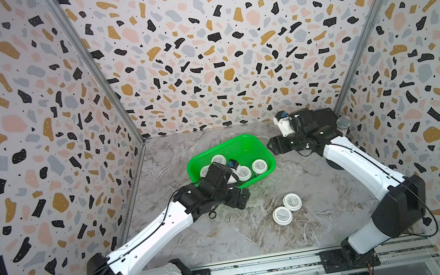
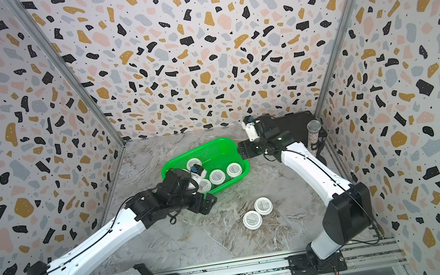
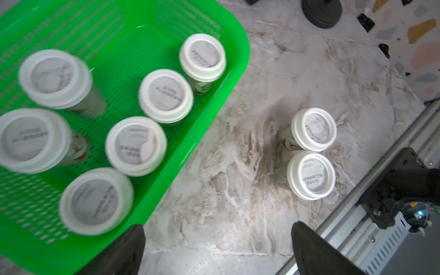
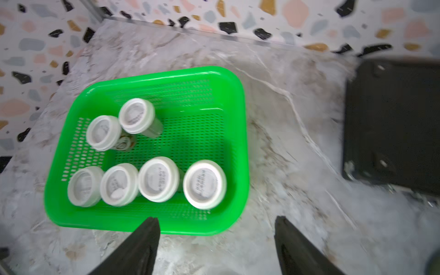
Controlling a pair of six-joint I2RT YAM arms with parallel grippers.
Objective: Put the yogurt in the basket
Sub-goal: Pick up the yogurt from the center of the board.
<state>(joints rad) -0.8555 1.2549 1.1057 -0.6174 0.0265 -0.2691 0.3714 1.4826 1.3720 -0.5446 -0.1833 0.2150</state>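
The green basket (image 1: 243, 138) (image 2: 215, 142) sits at the middle back of the marble table and holds several yogurt cups (image 4: 158, 179) with white lids, all upright. Two more yogurt cups (image 1: 292, 202) (image 1: 282, 215) stand touching on the table in front of it, and show in the left wrist view (image 3: 313, 129) (image 3: 311, 175). My left gripper (image 1: 242, 199) (image 3: 217, 228) hovers open and empty over the table by the basket's (image 3: 238, 59) near rim. My right gripper (image 1: 270, 147) (image 4: 216, 221) is open and empty beside the basket's (image 4: 240, 142) right end.
A flat black case (image 1: 318, 118) (image 4: 392, 123) lies in the back right corner. A microphone with a silver mesh head (image 1: 343, 123) stands next to it on a round black base (image 3: 321, 12). A metal rail (image 1: 260, 270) runs along the front edge.
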